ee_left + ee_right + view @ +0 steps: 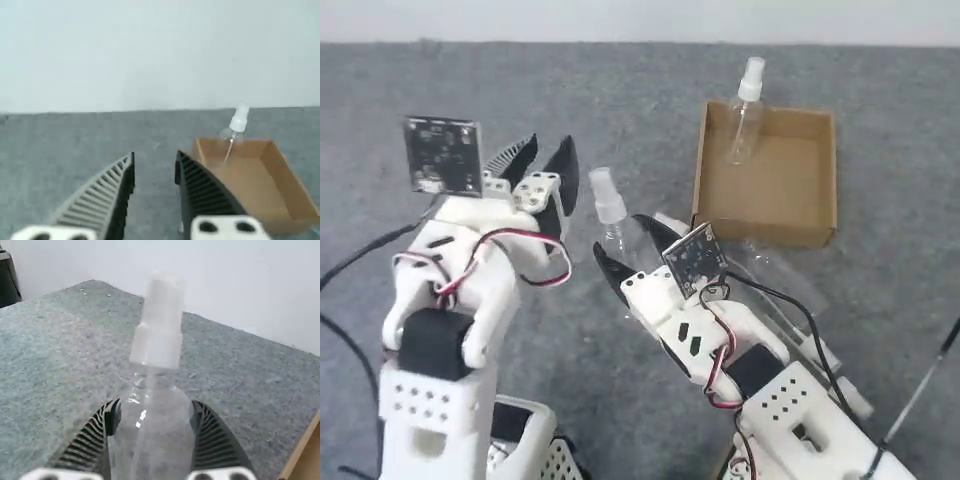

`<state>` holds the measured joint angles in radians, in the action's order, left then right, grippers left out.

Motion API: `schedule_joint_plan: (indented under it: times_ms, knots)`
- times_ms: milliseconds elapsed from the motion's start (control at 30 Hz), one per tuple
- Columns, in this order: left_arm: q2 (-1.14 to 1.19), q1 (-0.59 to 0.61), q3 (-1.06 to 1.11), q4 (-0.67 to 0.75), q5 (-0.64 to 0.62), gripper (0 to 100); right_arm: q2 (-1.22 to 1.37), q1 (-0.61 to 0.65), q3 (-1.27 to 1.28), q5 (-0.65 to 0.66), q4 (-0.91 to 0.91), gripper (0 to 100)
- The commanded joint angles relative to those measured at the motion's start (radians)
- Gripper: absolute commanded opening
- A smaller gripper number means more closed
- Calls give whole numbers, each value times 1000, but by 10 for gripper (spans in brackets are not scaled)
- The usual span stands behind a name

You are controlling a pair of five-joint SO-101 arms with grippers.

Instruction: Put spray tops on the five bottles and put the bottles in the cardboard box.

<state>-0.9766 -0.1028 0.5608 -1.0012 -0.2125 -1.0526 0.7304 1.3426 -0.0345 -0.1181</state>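
One clear plastic bottle with a white spray top (156, 405) is sitting between the right jaws, which are seemingly gripping its body, near the shallow brown cardboard box (765, 228). Its slick plastic could be slipping free, or tipping against the box wall. Meanwhile the left jaws are hanging open, empty.

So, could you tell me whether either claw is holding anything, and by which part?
The right claw grips a clear bottle with its spray top on, by the body just below the shoulder. The left claw is open and empty.
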Motion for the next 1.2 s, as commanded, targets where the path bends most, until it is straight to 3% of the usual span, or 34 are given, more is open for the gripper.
schedule_joint_plan:
  times_ms: [0,400,733,933,1167]
  knots:
    - [63,6,10,37,15,120,-33,-12,-6,-9,16,6]
    - [-63,-89,142,-55,109,119,-28,-15,-6,-9,16,6]
    - [-224,-71,166,-81,109,119,-31,-33,-21,-8,-1,6]
    - [-315,23,236,-117,107,123,15,-139,-270,-8,-176,6]
    - [-508,-38,576,18,129,136,292,-139,-549,-11,-240,6]
